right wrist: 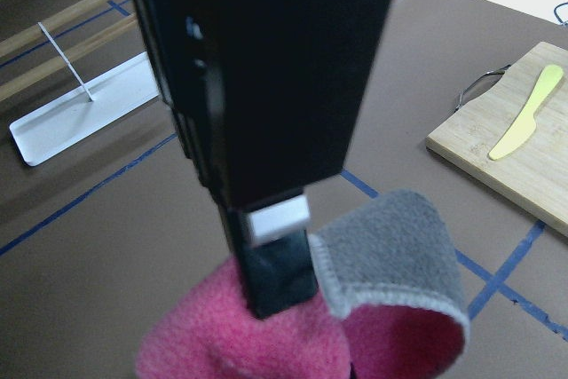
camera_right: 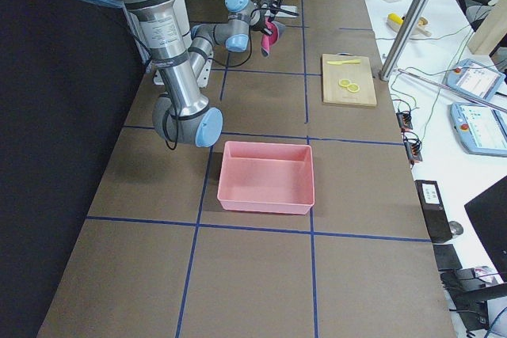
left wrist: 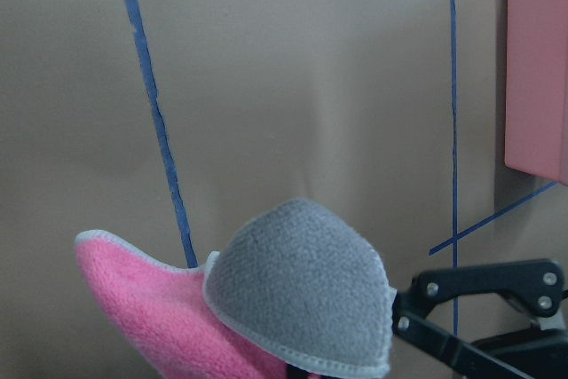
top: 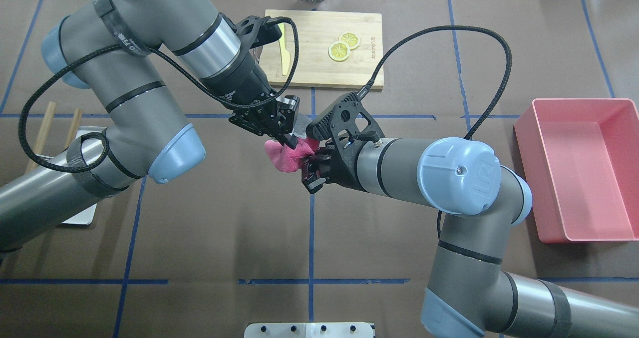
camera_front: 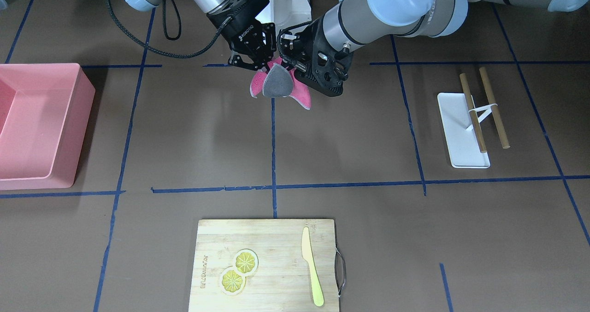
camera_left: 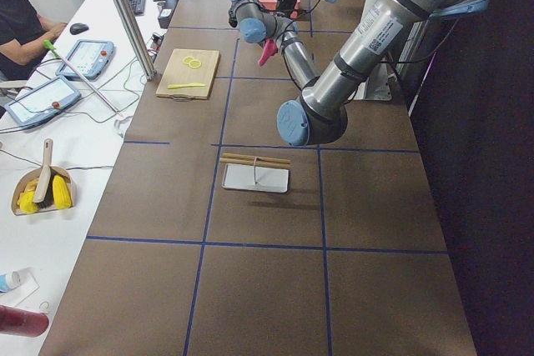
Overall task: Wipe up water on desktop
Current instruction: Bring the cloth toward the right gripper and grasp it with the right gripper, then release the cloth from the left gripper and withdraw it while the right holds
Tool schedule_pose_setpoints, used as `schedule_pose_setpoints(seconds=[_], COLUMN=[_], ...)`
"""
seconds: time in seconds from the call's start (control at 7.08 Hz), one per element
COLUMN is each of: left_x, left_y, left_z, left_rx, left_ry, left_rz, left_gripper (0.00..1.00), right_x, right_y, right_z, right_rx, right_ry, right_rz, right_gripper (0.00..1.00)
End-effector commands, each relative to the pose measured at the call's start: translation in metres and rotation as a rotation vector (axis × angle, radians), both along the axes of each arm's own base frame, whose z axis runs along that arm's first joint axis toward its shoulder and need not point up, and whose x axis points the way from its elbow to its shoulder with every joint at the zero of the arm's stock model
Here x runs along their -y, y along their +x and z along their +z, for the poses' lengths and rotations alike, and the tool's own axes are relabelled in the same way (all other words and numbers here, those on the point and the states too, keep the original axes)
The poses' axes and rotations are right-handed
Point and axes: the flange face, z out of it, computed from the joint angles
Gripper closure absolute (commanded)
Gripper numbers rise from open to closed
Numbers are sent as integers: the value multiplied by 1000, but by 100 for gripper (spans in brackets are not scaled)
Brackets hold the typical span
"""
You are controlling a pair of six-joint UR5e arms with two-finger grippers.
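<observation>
A pink and grey cloth (camera_front: 276, 86) hangs in the air above the dark-brown desktop (camera_front: 193, 132), near the robot's base. Both grippers meet at its top. My left gripper (camera_front: 291, 67) comes in from above in the overhead view (top: 289, 139) and pinches the cloth (top: 284, 159). My right gripper (camera_front: 268, 63) grips the same bunched end from the other side (top: 308, 164). The right wrist view shows the left gripper's finger (right wrist: 280, 281) pressed into the cloth (right wrist: 390, 255). I see no water on the desktop.
A pink bin (camera_front: 37, 123) stands at the robot's right. A bamboo cutting board (camera_front: 276, 238) with two lemon slices (camera_front: 238, 270) and a yellow knife (camera_front: 312, 268) lies at the far edge. A white tray (camera_front: 461, 137) with two wooden sticks lies at the robot's left.
</observation>
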Motion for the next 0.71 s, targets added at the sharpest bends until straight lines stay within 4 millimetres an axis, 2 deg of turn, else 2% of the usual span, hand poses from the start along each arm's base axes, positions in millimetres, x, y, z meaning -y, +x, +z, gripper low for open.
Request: schedule_pose_setpoints(seconds=[0.0, 0.14, 0.28, 0.42, 0.57], left_x=[0, 0, 0, 4, 16], left_y=[0, -1, -5, -10, -26], left_z=[-1, -1, -2, -2, 1], left_rx=[-1, -1, -5, -6, -18], left_ry=[1, 1, 7, 12, 29], left_rz=[0, -2, -6, -17, -48], left_gripper=[90, 35, 0, 0, 0], right_x=[0, 0, -1, 0, 2], right_y=[1, 1, 1, 1, 4], right_z=[-1, -1, -1, 0, 0], right_rx=[3, 3, 4, -8, -8], right_ry=[-1, -1, -1, -7, -7], right_rz=[-1, -1, -2, -2, 2], right_gripper=[100, 100, 100, 100, 100])
